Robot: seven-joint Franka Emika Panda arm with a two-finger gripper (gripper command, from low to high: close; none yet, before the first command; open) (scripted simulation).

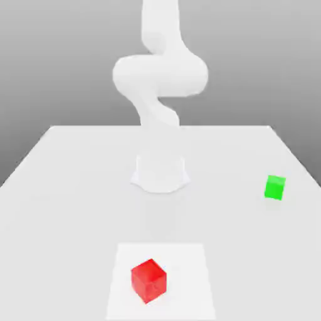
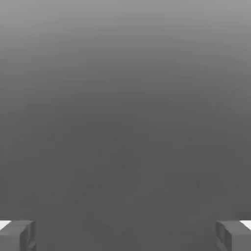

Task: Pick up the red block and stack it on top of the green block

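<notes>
Red block (image 1: 148, 281) sat on the white panel (image 1: 188, 285), itself on the table (image 1: 63, 219). The table, pale & smooth, was the biggest thing there: its far edge ran straight across behind the robot, w/ a far corner at each end, and its side edges spread apart toward the camera. Gray bkgd (image 1: 69, 63) lay beyond the far edge.

White arm (image 1: 160, 75) stood w/ its base on the table, approx. midway btwn the far corners & on the near side of the far edge; from there it rose thru bent, rounded links.

Panel lay flat, well apart from the base, on the camera side of it. Gripper (image 2: 125, 236) had its jaws wide apart, one finger well off from the other, w/ plain gray behind them in the hand view.

Red block was turned at an angle to the panel's edges, a vert. edge facing the camera, & sat nearer the panel's edge on the exterior view's left than the opposite one. Green block (image 1: 274, 187), the smaller-looking cube, sat directly on the table nr its edge on the exterior view's right, well apart from red & base.
</notes>
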